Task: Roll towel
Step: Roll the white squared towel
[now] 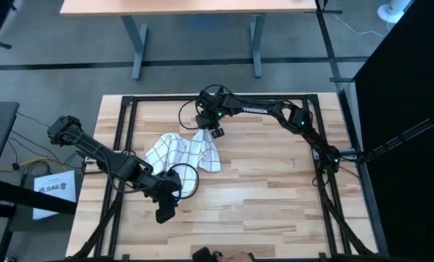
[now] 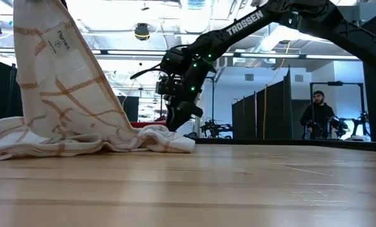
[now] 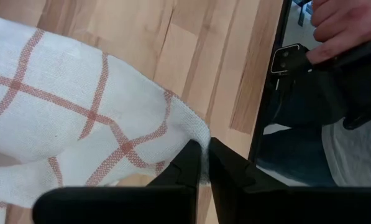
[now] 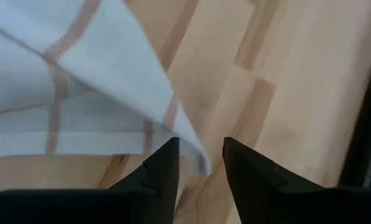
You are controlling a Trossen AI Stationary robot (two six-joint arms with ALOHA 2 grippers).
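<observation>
High view: towel (image 1: 184, 153) between end effectors

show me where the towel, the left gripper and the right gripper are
towel (image 1: 179, 153): high view, middle of the cloth.
left gripper (image 3: 205, 163): left wrist view, between fingertips pinching a towel corner.
right gripper (image 4: 201, 155): right wrist view, between fingertips.

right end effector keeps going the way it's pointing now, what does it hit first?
Probably the corner of the white cloth towel with reddish grid lines, which lies between the open fingers of the right end effector. Just past it is the light wooden tabletop; depth is unclear.
</observation>
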